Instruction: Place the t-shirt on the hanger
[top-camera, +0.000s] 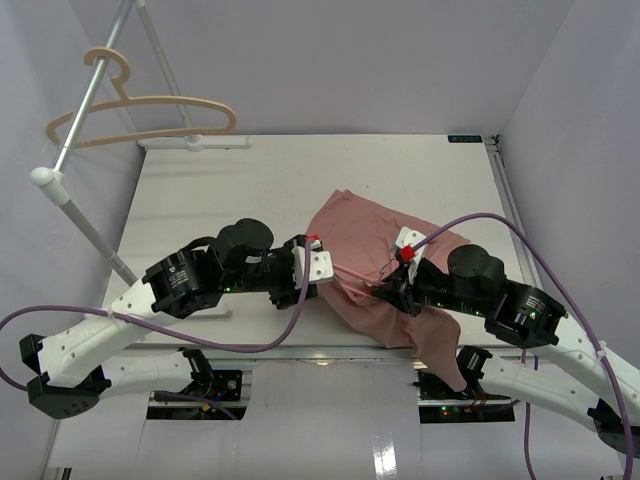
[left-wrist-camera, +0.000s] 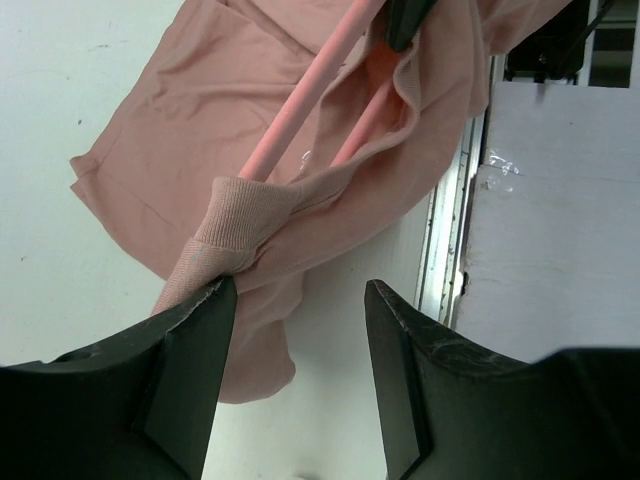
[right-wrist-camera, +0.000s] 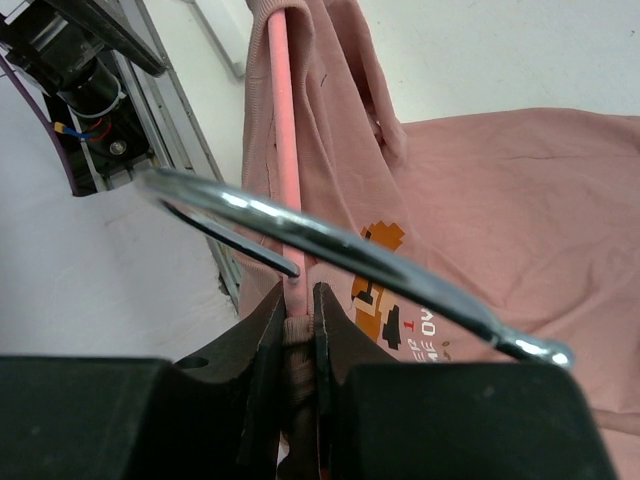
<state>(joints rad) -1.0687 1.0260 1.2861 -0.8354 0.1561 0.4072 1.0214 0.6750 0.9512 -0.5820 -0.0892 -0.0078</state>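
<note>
Near the front edge of the table (top-camera: 220, 190), right of centre, the t-shirt (top-camera: 365, 255) lies in a loose heap, with part of it hanging over the edge. The hanger (right-wrist-camera: 283, 140) is already partly inside it. In the left wrist view two thin pink rods run down into the ribbed collar (left-wrist-camera: 235, 215), which hangs loose and open around them. The metal hook (right-wrist-camera: 345, 245) curves free above the cloth, just beside the orange print (right-wrist-camera: 385, 290).

The right gripper (right-wrist-camera: 300, 310) is clamped on the pink rod just below the hook, with a fold of cloth seemingly caught in the pinch. The left gripper (left-wrist-camera: 300, 290) hovers just short of the collar with its fingers apart and nothing between them; one finger sits at the edge of the fabric.

The step in hand looks like working the collar over the hanger's shoulder. To do it well, the left fingers should probably close on the ribbed band itself, not on the thin cloth beside it, and should avoid pinching the rod underneath. The pull should then run along the rod, away from the hook, while the right arm holds the hanger steady and slightly raised so the cloth can slide. A sideways tug risks twisting the hanger in the right grip.

Well apart, at the far left, a beige hanger (top-camera: 150, 115) hangs on a rack pole (top-camera: 85, 100).
</note>
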